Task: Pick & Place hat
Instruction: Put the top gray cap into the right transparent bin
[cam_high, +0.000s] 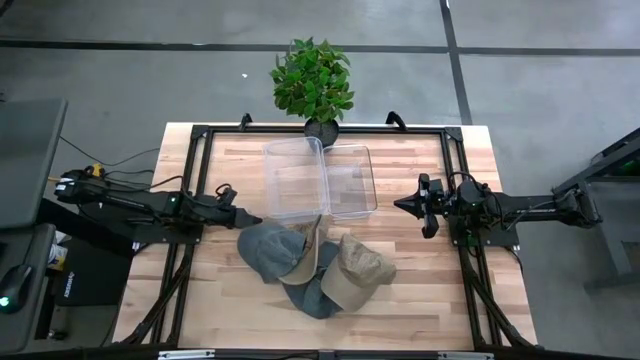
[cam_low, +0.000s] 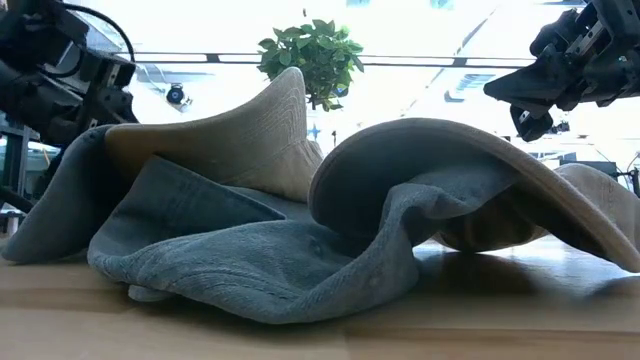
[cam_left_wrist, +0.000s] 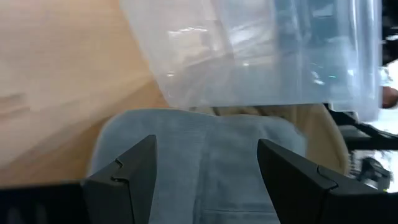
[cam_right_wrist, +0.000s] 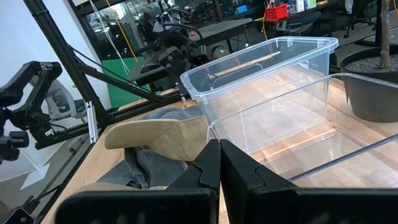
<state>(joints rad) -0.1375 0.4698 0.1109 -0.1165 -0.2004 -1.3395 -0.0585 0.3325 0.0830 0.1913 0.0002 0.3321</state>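
Observation:
Several hats lie in a pile on the wooden table's middle. A grey-blue hat (cam_high: 262, 250) is at the pile's left, a tan hat (cam_high: 357, 270) at its right, and another grey-blue one (cam_high: 318, 296) lies under them toward the near edge. My left gripper (cam_high: 252, 220) is open just left of the pile, above the grey-blue hat's (cam_left_wrist: 205, 155) far left edge. That hat shows beyond its fingers (cam_left_wrist: 134, 180), which touch nothing. My right gripper (cam_high: 402, 205) hangs shut and empty to the right of the bins, its fingers (cam_right_wrist: 219, 162) closed together.
Two clear plastic bins (cam_high: 298, 178) (cam_high: 352, 180) stand side by side just behind the pile. A potted plant (cam_high: 312, 78) sits at the table's far edge. Black frame rails (cam_high: 190, 170) run along the table's left and right sides. Bare wood lies toward the near edge.

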